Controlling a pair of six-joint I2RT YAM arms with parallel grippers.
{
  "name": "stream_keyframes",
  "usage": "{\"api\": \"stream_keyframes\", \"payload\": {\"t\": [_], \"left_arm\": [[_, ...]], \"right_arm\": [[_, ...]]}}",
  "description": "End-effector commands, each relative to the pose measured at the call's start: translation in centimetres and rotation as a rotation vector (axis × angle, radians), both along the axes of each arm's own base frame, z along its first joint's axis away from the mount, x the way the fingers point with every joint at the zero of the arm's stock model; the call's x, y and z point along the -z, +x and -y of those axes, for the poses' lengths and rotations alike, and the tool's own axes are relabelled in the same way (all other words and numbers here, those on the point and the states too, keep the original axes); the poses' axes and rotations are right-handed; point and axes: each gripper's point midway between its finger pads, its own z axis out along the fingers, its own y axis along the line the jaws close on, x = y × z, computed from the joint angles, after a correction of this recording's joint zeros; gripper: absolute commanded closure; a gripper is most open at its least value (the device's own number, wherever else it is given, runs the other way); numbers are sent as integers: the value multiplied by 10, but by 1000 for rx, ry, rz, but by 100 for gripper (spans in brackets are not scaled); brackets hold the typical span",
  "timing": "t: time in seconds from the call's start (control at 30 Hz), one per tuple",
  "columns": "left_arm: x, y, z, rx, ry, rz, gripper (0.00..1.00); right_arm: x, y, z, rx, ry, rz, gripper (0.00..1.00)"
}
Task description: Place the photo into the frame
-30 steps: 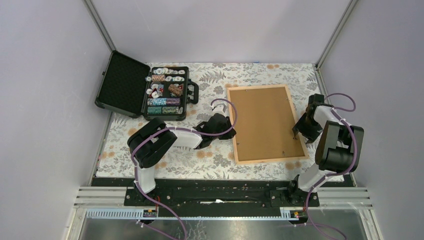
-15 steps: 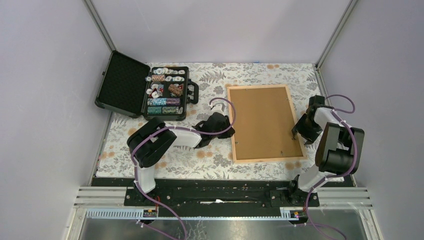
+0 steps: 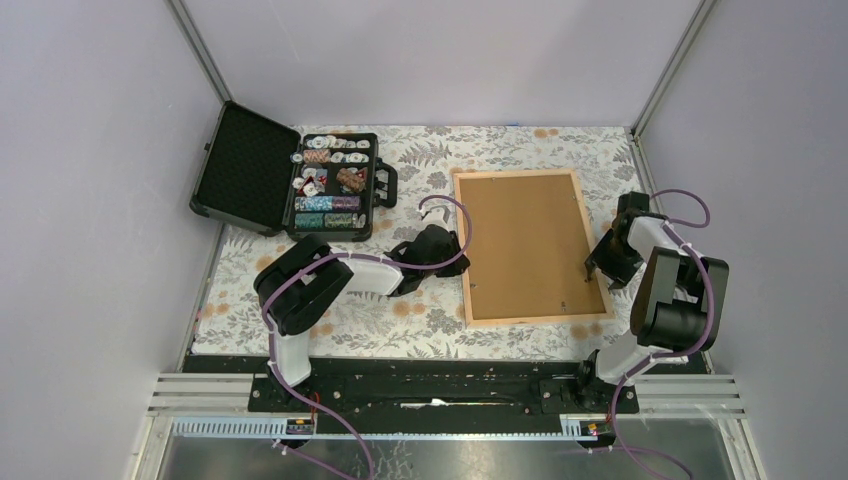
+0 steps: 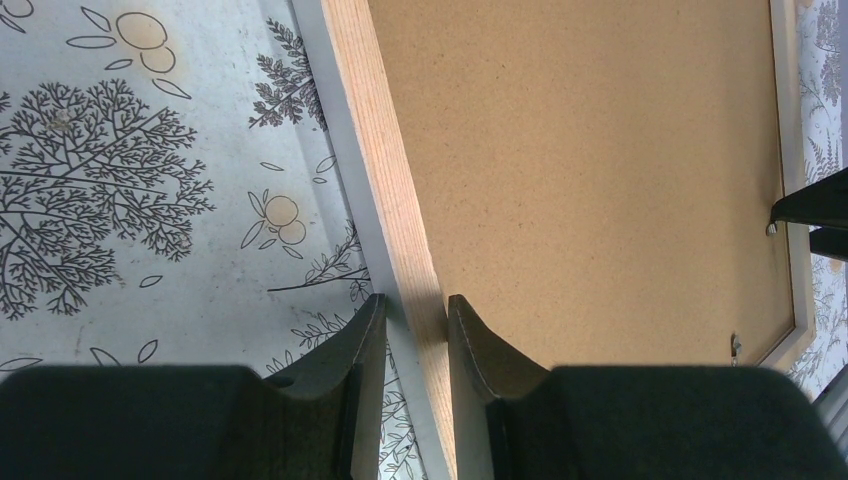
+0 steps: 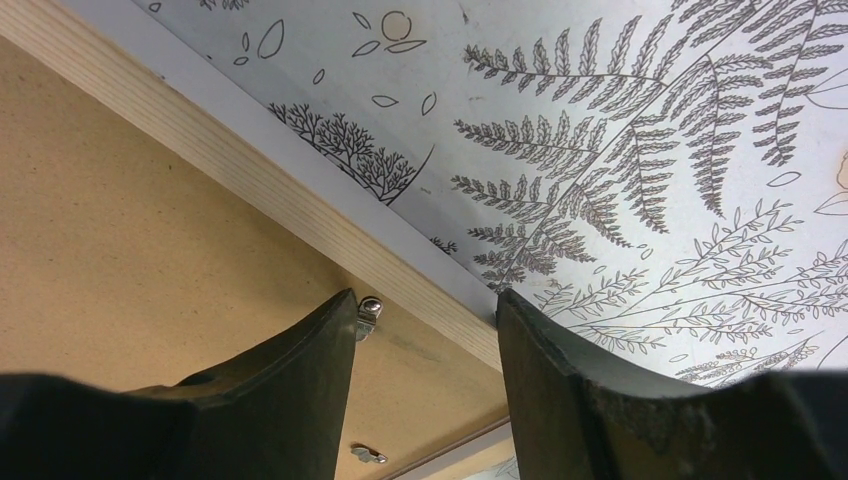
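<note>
The frame (image 3: 515, 174) lies face down on the floral cloth, right of centre, its brown backing board (image 3: 528, 245) facing up. The photo is hidden. My left gripper (image 3: 455, 255) is at the frame's left rail. In the left wrist view my left gripper (image 4: 413, 305) is shut on that light-wood rail (image 4: 375, 150), one finger outside and one on the board side. My right gripper (image 3: 597, 275) straddles the right rail. In the right wrist view it (image 5: 425, 300) stands open across the rail (image 5: 230, 165), its inner finger beside a metal turn clip (image 5: 368, 310).
An open black case of poker chips (image 3: 335, 185) sits at the back left, its lid (image 3: 240, 165) lying flat toward the left wall. Lilac walls close in on both sides, the right one near my right arm. Another small clip (image 5: 368, 455) sits on the board.
My right gripper has narrowed a little around the right rail and its arm has shifted slightly. The frame's near end has slid a touch to the left. The left gripper is unchanged.
</note>
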Motion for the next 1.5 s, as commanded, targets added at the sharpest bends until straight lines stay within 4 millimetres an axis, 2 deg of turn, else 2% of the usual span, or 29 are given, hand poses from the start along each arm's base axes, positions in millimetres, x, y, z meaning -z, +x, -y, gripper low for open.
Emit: {"api": "stream_keyframes", "payload": {"t": [0.0,0.23,0.43,0.53,0.77,1.03,1.3,1.4,1.47], "left_arm": [[45,-2,-36,-50,164,-66,100],[45,-2,-36,-51,163,-65,100],[45,-2,-35,-49,162,-65,100],[45,-2,-35,-49,162,-66,100],[45,-3,-35,-47,160,-67,100],[46,-3,-34,-45,160,-68,100],[45,-3,-35,-46,159,-67,100],[45,-3,-35,-45,158,-67,100],[45,-3,-34,-45,156,-66,100]], "right_arm": [[2,-24,-11,-17,22,-74,43],[-1,-27,-9,-24,7,-75,48],[-14,-16,-14,-83,-45,-56,36],[-17,-13,-19,-100,-46,-52,34],[-5,-26,-19,-124,-90,-137,34],[-5,-33,-16,-125,-113,-154,39],[-14,-13,-5,-121,-166,-128,46],[-24,-2,-20,-143,-87,-59,42],[-31,2,-23,-142,-72,-23,37]]}}
